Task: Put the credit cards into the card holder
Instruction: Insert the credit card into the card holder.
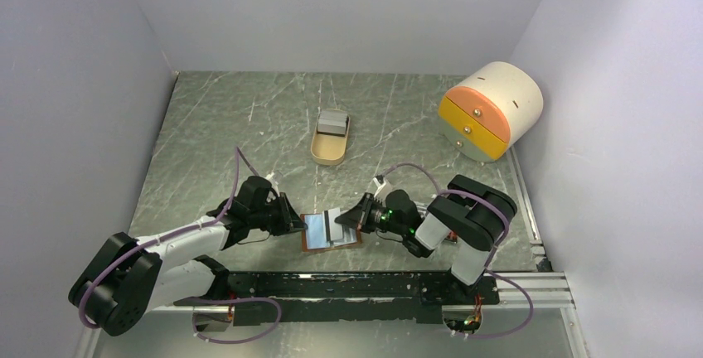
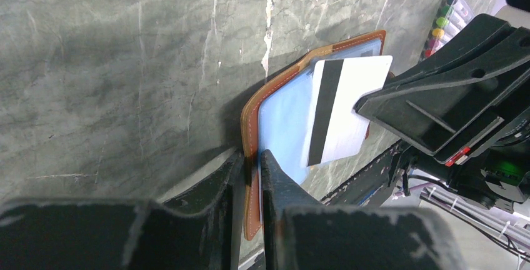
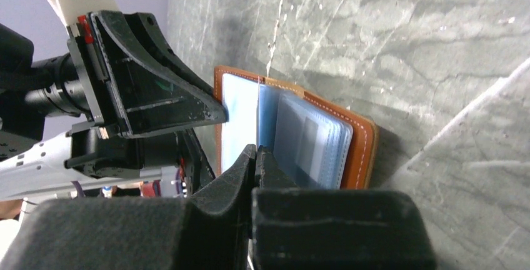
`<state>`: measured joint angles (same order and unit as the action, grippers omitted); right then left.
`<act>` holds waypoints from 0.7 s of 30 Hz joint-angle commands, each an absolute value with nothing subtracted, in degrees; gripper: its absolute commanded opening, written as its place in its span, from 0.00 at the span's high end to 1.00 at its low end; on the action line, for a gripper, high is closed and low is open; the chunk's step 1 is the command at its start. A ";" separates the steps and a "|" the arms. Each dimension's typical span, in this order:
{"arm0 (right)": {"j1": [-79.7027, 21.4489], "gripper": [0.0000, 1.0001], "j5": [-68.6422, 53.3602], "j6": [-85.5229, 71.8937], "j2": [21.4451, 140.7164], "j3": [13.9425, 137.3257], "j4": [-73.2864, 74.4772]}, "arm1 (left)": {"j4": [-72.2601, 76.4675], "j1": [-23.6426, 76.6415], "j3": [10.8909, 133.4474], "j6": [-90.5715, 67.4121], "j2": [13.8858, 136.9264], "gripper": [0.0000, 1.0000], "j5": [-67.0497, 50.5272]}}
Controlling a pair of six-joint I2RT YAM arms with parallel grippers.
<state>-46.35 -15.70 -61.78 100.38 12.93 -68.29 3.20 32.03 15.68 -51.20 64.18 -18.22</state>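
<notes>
On the worktop (image 1: 249, 118), near the middle of its near edge, the holder (image 2: 281, 120) is open, and my left end effector (image 2: 253, 165) is pinched narrow on its brown cover at the left side. If that thin grip slips, I judge the cover could flop or the whole holder could slide when I push. My right end effector (image 3: 256, 157) is clamped on the striped card (image 2: 340, 110), held at a slant over the blue sleeves, so it may miss a slot mouth, bend, or twist between my fingers.
</notes>
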 commanded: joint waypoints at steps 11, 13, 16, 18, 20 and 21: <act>-47.77 0.95 -15.92 -63.52 99.79 11.49 -68.35 | 5.17 31.73 15.39 -50.62 63.81 0.80 -19.23; -48.09 0.94 -16.09 -63.98 100.55 11.74 -69.46 | 5.40 31.70 15.30 -50.70 63.89 0.81 -19.34; -48.55 0.86 -15.97 -64.59 101.60 12.08 -70.22 | 5.22 31.65 15.45 -50.54 63.83 0.81 -19.34; -48.88 0.84 -15.39 -65.20 101.86 11.85 -70.38 | 5.09 31.73 15.51 -50.45 63.74 0.81 -19.41; -49.39 0.81 -14.43 -65.50 101.11 11.90 -68.62 | 5.03 31.69 15.63 -50.35 63.72 0.81 -19.48; -49.66 0.79 -13.84 -65.49 100.54 12.07 -67.63 | 5.01 31.72 15.64 -50.28 63.72 0.81 -19.46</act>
<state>-48.69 -15.70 -64.79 101.01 11.57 -68.77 3.22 32.03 15.66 -51.20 64.18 -18.26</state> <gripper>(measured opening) 0.176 0.193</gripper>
